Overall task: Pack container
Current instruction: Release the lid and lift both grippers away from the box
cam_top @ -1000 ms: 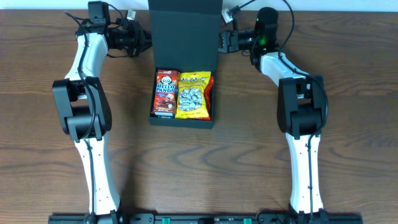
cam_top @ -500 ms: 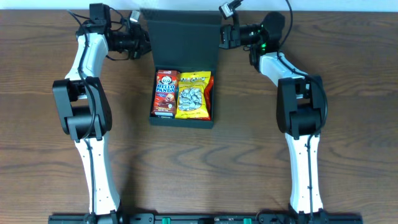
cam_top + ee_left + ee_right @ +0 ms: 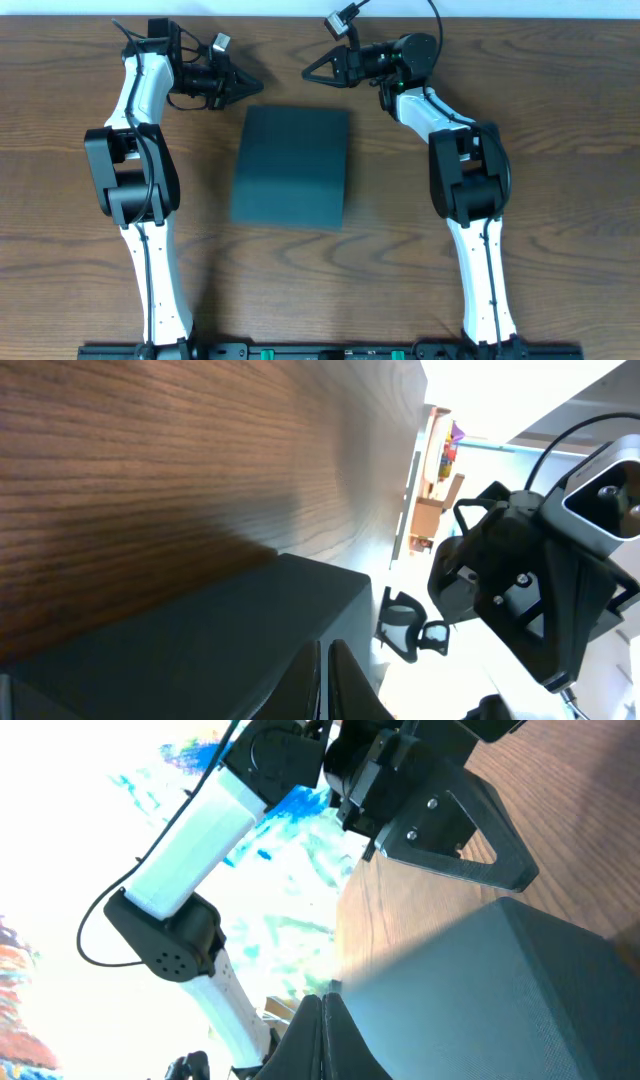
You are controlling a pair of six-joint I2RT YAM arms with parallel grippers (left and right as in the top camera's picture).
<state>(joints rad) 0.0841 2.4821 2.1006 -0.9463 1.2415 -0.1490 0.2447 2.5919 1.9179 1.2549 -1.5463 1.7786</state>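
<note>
The container [image 3: 292, 166] is a dark teal-black square box lying in the middle of the table with its flap lid still falling shut. Nothing of its contents shows. My left gripper [image 3: 256, 86] hovers just past the box's far left corner, fingers pressed together and empty. My right gripper [image 3: 310, 74] hangs beyond the far edge, a little right of the left one, tips facing it, also shut and empty. In the left wrist view the container lid [image 3: 200, 650] fills the lower frame beside my shut left gripper [image 3: 323, 660]. The right wrist view shows the lid [image 3: 480, 990] beside my shut right gripper [image 3: 322, 1010].
The brown wooden table [image 3: 560, 150] surrounds the box. Both white arms reach from the near edge up along either side, the left arm [image 3: 135, 170] and the right arm [image 3: 470, 180]. The table's far edge [image 3: 480, 8] lies just behind the grippers.
The lid stood upright a second ago with snack packets showing inside; it is coming down and now covers them. Both grippers have swung inward over the far edge, tips toward each other.
</note>
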